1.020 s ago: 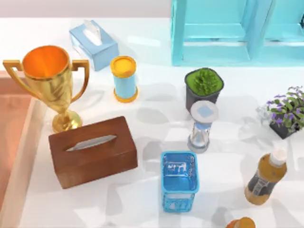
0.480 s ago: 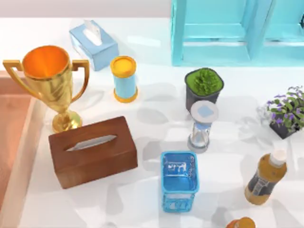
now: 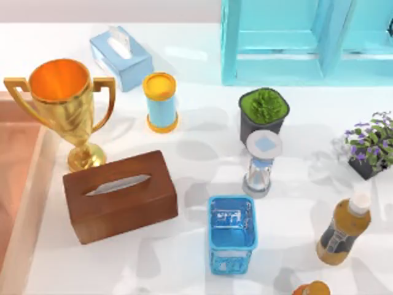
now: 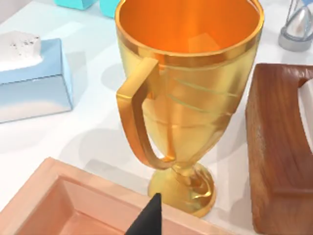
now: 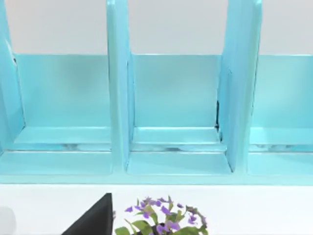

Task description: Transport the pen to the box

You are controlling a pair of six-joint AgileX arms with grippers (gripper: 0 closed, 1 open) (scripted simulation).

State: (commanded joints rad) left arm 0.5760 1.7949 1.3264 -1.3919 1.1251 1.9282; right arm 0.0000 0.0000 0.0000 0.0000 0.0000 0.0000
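The pen is out of view. A shallow salmon-pink open box [image 3: 18,178] lies at the table's left edge, and its rim and inner wall [image 4: 54,205] come up close in the left wrist view. A dark part of my left gripper [image 4: 146,220] hangs over that rim, just beside the foot of a gold trophy [image 4: 186,83]. In the right wrist view a dark part of my right gripper [image 5: 95,219] sits above a purple-flowered plant [image 5: 164,223], facing a turquoise shelf unit [image 5: 176,112].
A gold trophy [image 3: 61,104], brown wooden tissue box [image 3: 120,195], blue tissue box [image 3: 120,56], yellow-capped blue can [image 3: 161,101], green potted plant [image 3: 264,114], hourglass [image 3: 261,163], blue mesh basket [image 3: 231,233], orange bottle [image 3: 344,230] and flower pot [image 3: 371,144] crowd the table.
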